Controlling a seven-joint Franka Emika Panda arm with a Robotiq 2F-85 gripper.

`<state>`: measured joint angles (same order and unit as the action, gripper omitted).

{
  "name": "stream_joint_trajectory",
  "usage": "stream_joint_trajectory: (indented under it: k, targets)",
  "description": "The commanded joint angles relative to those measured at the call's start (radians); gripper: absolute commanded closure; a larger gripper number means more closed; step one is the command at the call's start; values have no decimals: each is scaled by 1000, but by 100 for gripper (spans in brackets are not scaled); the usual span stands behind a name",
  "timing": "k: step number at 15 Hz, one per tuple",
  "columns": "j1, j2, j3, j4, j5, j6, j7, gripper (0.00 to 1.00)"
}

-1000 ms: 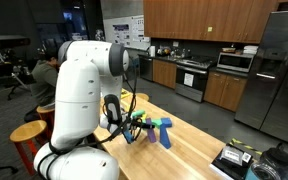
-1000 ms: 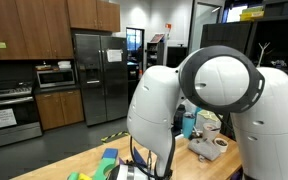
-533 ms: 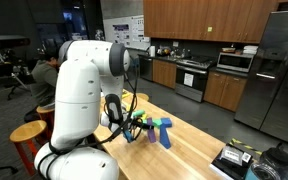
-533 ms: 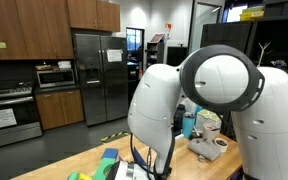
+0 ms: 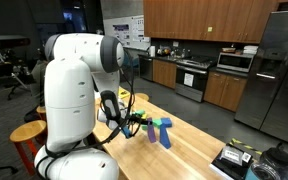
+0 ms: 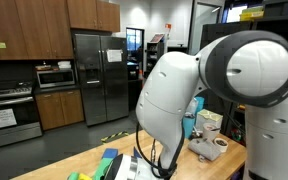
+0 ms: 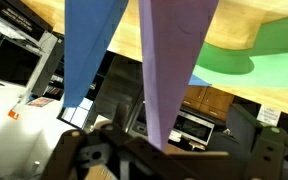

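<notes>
Blocks standing just beside the end effector out on the tabletop.
Wrist view counts four: two blue blocks, one purple block just beside them, and one green block a little apart. The end effector's fingers are apart. Since half a second ago the arm has risen slightly, while the blocks have stayed put.

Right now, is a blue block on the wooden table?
Yes, in an exterior view a blue block stands upright on the wooden table.
</notes>
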<state>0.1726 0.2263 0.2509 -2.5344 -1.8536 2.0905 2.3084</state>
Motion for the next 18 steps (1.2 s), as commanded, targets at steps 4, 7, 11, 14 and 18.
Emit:
stream_joint_trajectory:
  k: [4,7,11,14,18]
  targets:
    - [11,-180,12,-102,53,49,-10,0]
    - [26,-232,11,-124,68,75,-14,0]
    - [42,-291,4,-139,106,166,-41,0]
    - [45,-328,-7,-144,139,276,-76,0]
    - [40,-356,-31,-149,193,440,-152,0]
